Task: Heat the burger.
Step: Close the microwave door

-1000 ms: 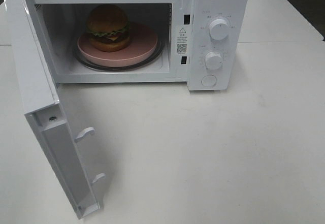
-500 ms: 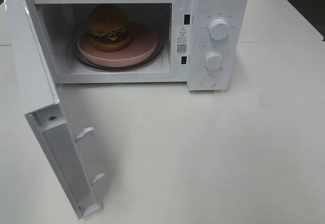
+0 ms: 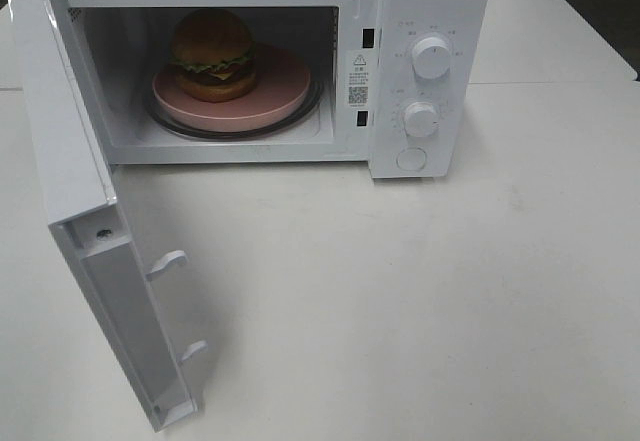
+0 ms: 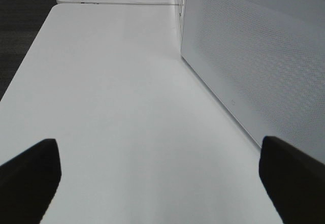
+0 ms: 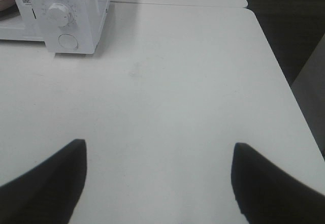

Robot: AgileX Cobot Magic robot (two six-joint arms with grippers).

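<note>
The microwave (image 3: 430, 11) stands at the far edge of the tabletop (image 3: 450, 301). Its door (image 3: 70, 141) is swung wide toward the left edge, probably to give access for loading. Inside, a pink plate (image 3: 285, 86) carries the burger (image 3: 212, 53), which looks ready for heating once the door is shut. The left fingers (image 4: 30, 176) and right fingers (image 5: 45, 183) are spread apart and empty, above bare tabletop.

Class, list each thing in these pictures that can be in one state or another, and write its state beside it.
microwave door: swung wide open.
burger: whole, upright on the pink plate inside the microwave.
pink plate: flat on the glass turntable.
left gripper: open, fingers holding nothing.
right gripper: open, fingers holding nothing.
upper knob and lower knob: settings too small to read.
</note>
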